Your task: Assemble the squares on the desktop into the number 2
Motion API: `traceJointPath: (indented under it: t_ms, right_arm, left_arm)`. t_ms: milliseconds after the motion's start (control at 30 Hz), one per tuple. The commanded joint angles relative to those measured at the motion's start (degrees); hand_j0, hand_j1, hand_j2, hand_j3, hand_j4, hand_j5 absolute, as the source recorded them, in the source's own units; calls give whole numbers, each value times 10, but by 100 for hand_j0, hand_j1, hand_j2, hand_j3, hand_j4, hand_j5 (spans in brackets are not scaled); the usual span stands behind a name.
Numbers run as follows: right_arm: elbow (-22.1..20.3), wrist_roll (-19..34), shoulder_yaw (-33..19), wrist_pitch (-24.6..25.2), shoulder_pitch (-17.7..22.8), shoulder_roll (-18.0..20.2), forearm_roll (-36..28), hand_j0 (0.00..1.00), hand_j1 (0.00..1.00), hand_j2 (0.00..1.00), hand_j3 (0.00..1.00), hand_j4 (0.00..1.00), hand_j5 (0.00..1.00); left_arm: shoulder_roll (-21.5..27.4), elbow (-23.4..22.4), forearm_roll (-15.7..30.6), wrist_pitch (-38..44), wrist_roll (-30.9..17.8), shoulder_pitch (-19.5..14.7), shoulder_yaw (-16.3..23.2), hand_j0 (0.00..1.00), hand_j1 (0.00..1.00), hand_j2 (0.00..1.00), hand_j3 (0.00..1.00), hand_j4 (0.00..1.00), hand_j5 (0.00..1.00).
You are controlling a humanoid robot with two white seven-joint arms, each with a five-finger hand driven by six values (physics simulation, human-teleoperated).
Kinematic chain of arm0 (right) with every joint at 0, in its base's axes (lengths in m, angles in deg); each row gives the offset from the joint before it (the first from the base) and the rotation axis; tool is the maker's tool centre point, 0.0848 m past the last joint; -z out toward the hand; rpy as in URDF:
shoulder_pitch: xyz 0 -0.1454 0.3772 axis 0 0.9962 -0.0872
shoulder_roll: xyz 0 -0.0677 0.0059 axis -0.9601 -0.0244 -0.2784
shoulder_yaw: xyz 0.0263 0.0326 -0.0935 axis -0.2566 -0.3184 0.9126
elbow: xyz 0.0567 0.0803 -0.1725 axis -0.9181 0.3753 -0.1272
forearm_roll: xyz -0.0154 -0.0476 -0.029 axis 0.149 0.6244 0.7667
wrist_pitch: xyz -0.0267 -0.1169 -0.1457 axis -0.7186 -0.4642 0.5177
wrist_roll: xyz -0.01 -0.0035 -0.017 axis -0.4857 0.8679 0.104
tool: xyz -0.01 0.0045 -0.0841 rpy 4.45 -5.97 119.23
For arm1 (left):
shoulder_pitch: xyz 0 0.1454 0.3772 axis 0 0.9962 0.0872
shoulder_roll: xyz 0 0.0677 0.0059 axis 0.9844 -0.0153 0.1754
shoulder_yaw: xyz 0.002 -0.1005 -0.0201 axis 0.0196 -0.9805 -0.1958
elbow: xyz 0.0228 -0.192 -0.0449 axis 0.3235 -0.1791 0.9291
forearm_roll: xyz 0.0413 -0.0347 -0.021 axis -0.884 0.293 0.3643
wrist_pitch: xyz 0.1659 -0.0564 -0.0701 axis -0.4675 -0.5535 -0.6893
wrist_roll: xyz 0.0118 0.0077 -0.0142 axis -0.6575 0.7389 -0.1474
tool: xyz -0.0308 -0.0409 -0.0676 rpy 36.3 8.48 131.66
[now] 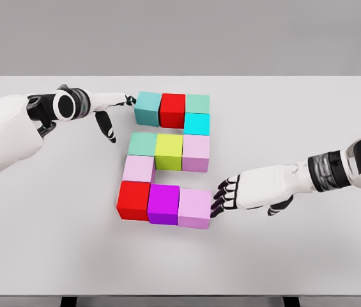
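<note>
Cubes in eleven pieces are laid out near the middle of the white table, and the shape of a 2 is formed by them. The top row, in the upper centre of the frame, is made of a teal cube, a red cube and a pale green cube; a cyan cube is set just below the pale green one. The middle row is composed of a mint cube, a yellow-green cube and a pink cube. A lighter pink cube is placed below the mint one. The bottom row is built from a second red cube, a magenta cube and a lilac cube (all touching side to side).

The left hand is seen at the upper left, its fingers extended and loose with nothing held; one fingertip is at the teal cube's left face, and contact cannot be confirmed. The right hand is seen at the centre right, fingers half-curled and empty, with the dark fingertips pressed against the lilac cube's right side.
</note>
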State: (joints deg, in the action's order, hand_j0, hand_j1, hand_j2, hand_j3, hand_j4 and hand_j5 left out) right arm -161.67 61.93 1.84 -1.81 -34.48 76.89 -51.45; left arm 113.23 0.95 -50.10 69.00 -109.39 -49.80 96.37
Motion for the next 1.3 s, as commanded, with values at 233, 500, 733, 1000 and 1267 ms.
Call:
traceJointPath:
  t_ms: [233,500,733,1000,1267]
  right_arm:
    - [13,0,-5,1,0,1,-4,100,100,100,100,100,100]
    - [46,0,-13,1,-4,6,-3,100,100,100,100,100,100]
    - [64,0,-33,1,-11,6,-23,100,100,100,100,100,100]
    - [226,0,-75,1,-17,8,-164,100,100,100,100,100,100]
    - [227,0,-84,1,-18,11,-163,100,100,100,100,100,100]
  left_arm:
    - [10,24,1,-1,0,1,0,100,100,100,100,100,100]
    - [18,21,4,-1,1,0,-1,100,100,100,100,100,100]
    - [109,25,56,-119,-3,1,-3,100,100,100,100,100,100]
    - [264,53,116,-468,-5,40,-3,100,100,100,100,100,100]
    - [269,48,126,-505,-4,45,-3,100,100,100,100,100,100]
